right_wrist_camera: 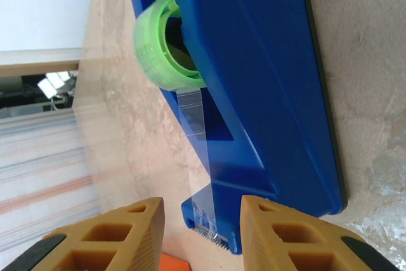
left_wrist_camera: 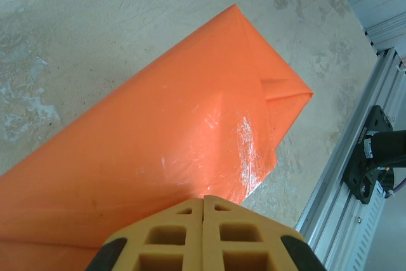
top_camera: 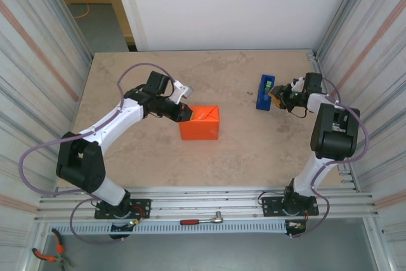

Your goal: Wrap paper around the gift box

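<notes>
1. Top view: the paper [top_camera: 202, 124] sits mid-table as a folded orange block. The box itself is hidden, and I judge that it is inside. The left gripper [top_camera: 184, 112] rests against the block's upper left corner. The right gripper [top_camera: 277, 96] is at the dispenser [top_camera: 264, 91], well apart from the parcel on the table [top_camera: 241, 157].
2. Left wrist: the left gripper [left_wrist_camera: 203, 233] has its fingers pressed together, holding nothing, with their tips at the paper [left_wrist_camera: 158, 150]. A folded flap lies at the far end. This press should stay steady so the folds don't spring open before the tape arrives.
3. Right wrist: the right gripper [right_wrist_camera: 202, 233] has its jaws apart, straddling the cutter end of the dispenser [right_wrist_camera: 254, 61]. The dispenser holds a green roll [right_wrist_camera: 163, 49], whose tape [right_wrist_camera: 193, 118] runs down to the cutter. The jaws should pinch the tape's free end, not the blue body.
</notes>
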### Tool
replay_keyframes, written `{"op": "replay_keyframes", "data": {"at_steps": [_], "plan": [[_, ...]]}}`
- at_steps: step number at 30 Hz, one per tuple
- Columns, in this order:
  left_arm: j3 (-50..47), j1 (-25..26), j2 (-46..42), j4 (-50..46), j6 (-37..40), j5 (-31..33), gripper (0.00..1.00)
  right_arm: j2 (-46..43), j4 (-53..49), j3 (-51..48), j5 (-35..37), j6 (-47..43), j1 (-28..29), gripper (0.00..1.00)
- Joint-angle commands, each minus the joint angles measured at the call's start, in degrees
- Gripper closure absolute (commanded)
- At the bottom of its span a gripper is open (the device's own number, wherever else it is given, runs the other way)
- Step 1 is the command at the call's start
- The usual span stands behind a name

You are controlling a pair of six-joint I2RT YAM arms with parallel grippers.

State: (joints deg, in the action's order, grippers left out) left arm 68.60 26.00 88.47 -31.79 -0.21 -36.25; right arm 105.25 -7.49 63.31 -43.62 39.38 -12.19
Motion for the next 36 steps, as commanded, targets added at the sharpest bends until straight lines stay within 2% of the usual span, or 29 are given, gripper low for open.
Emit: {"op": "replay_keyframes", "data": {"at_steps": [1,7,25,36], "plan": [[-1.91,0.62,1.02,-2.22,-0.01,0.13,1.0,1.53,0.6,1.89,-2.04,-0.62,0.4,0.65],[-1.97,0.66,1.1,-2.35,-0.03,0.2,1.0,2.82,1.28,2.26,-2.9,-0.21,0.58,0.65],[-2.06,1.0,1.36,-2.46,0.04,0.24,1.0,4.86,2.3,3.04,-4.56,0.43,0.78,0.76],[-2.06,1.15,1.56,-2.49,0.03,0.39,1.0,5.25,2.38,3.51,-5.23,0.53,0.88,0.87]]}}
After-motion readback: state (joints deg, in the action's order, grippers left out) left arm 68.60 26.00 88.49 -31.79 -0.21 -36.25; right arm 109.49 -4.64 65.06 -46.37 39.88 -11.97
